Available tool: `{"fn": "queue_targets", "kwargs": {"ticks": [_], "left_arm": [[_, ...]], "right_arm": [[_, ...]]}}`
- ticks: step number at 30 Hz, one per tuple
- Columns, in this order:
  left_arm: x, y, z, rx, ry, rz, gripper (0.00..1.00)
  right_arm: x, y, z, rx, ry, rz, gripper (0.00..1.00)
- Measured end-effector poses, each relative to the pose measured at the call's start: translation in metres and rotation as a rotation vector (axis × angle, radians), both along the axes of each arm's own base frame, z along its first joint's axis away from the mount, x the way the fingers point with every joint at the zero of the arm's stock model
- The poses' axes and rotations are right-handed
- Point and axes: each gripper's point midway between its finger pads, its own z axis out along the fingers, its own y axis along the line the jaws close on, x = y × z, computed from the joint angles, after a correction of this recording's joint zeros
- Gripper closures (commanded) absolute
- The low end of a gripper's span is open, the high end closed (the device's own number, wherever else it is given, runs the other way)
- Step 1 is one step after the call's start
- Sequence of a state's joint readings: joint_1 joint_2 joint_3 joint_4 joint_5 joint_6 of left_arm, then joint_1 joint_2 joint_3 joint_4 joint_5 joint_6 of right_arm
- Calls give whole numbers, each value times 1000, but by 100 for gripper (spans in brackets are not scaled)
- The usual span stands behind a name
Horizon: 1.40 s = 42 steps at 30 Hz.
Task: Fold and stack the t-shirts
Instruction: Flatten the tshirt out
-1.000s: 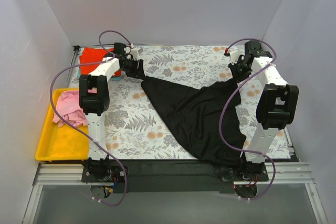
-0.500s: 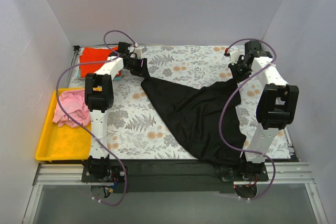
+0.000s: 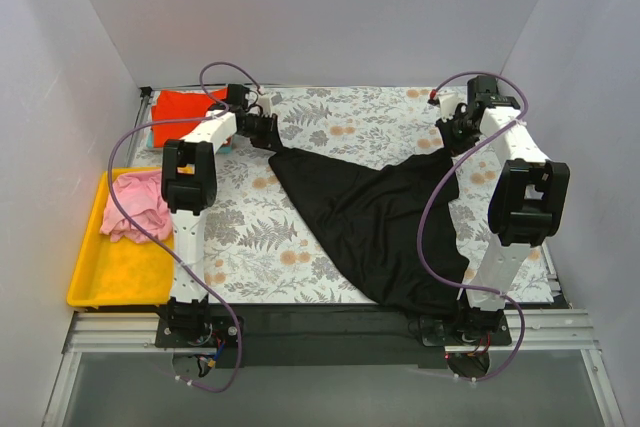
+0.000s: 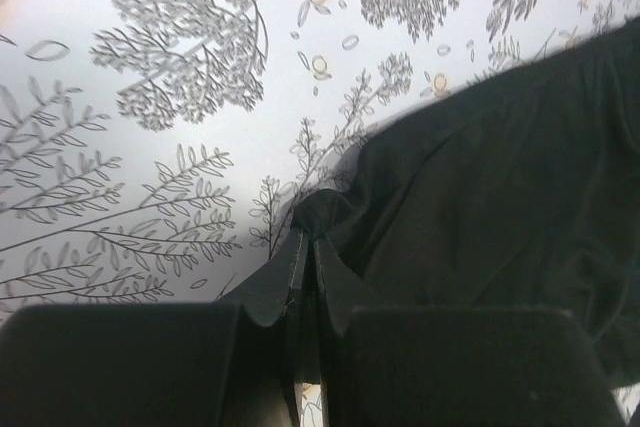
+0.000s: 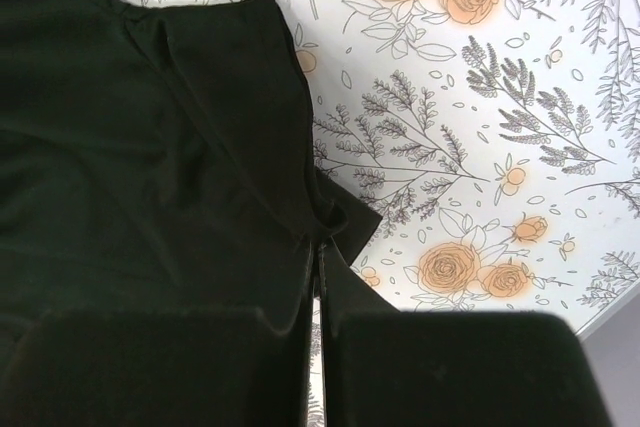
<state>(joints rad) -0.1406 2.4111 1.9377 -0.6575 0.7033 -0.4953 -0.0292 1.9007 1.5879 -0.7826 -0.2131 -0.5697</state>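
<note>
The large black t-shirt [image 3: 375, 217] lies spread across the middle and right of the floral cloth. My left gripper [image 3: 270, 137] is shut on its far left corner [image 4: 320, 209]. My right gripper [image 3: 450, 137] is shut on its far right corner [image 5: 345, 222]. The shirt lies slack between them and trails to the near edge. A folded red-orange t-shirt [image 3: 185, 107] lies at the far left on a teal t-shirt [image 3: 225, 146], of which only a sliver shows. A pink t-shirt [image 3: 135, 205] lies crumpled in the yellow tray [image 3: 115, 272].
The grey-and-orange floral table cloth [image 3: 260, 237] covers the table. The yellow tray stands off the left edge. White walls close in on the left, back and right. Purple cables loop over both arms.
My left gripper has moved a little to the right and down, and has shut on the shirt corner. The right arm has not moved.
</note>
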Motion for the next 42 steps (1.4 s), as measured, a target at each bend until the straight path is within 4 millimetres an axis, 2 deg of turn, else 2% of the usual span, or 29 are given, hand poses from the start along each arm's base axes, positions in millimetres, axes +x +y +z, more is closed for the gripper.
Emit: {"fn": "queue_targets", "kwargs": {"ticks": [3, 4, 7, 9, 12, 14, 16, 17, 19, 22, 26, 27, 28, 29, 34, 36, 38, 40, 42], "left_arm": [[7, 0, 11, -2, -39, 27, 100], [11, 1, 23, -2, -67, 41, 100], [19, 3, 80, -10, -186, 73, 100], [21, 6, 136, -26, -300, 97, 100], [7, 13, 245, -65, -534, 139, 100], [-19, 20, 321, -96, -703, 166, 100], [-41, 26, 371, -119, -830, 191, 100], [-60, 31, 396, -125, -895, 214, 100], [-95, 42, 428, -133, -988, 256, 100], [-140, 57, 459, -139, -1093, 307, 100], [-195, 74, 488, -147, -1214, 370, 100], [-210, 80, 497, -148, -1250, 392, 100], [-232, 88, 513, -154, -1309, 429, 100], [-248, 94, 525, -160, -1352, 452, 100], [-301, 114, 554, -167, -1464, 539, 100], [-322, 122, 568, -171, -1519, 568, 100], [-335, 127, 575, -166, -1556, 585, 100], [-340, 130, 577, -150, -1571, 592, 100], [-336, 132, 572, -122, -1564, 594, 100]], "right_arm": [[8, -1, 14, 7, -32, -17, 99], [15, -2, 27, 7, -62, -21, 99], [34, -7, 77, 4, -190, -35, 99], [42, -9, 128, 2, -319, -43, 99], [39, -10, 220, 2, -542, -53, 99], [23, -10, 284, 0, -702, -54, 99], [-5, -8, 343, -1, -859, -54, 99], [-24, -7, 371, -2, -937, -53, 99], [-58, -6, 412, -5, -1067, -56, 99], [-110, -4, 453, -9, -1229, -61, 99], [-175, -3, 484, -20, -1399, -62, 99], [-199, -1, 498, -25, -1469, -58, 99], [-215, 0, 510, -29, -1524, -55, 99], [-226, 0, 516, -31, -1556, -53, 99], [-278, 9, 532, -33, -1667, -4, 99], [-294, 13, 538, -35, -1706, 21, 99], [-304, 17, 544, -34, -1735, 44, 99], [-306, 20, 546, -33, -1745, 65, 99], [-299, 22, 541, -30, -1734, 82, 99]]}}
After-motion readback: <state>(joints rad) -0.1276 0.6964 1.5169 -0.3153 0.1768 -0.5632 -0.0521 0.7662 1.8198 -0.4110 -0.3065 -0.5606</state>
